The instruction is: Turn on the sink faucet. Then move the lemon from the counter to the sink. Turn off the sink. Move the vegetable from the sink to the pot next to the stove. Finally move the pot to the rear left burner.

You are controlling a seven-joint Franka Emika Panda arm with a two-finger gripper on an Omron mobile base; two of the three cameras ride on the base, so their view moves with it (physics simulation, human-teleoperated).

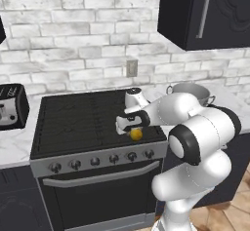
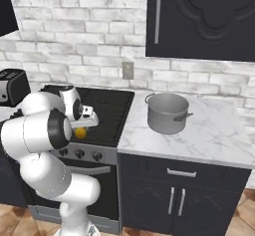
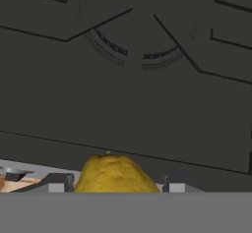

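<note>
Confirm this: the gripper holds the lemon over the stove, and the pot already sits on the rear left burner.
Not quite. The pot sits on the counter right of the stove, as the right base view shows. The gripper does hold the lemon over the stove.

A black toaster (image 1: 10,106) stands at the left on the marble, near the white brick wall (image 1: 83,45). A grey outlet plate (image 1: 132,68) is on this wall, and dark upper cabinets (image 2: 199,18) hang at the right
</note>
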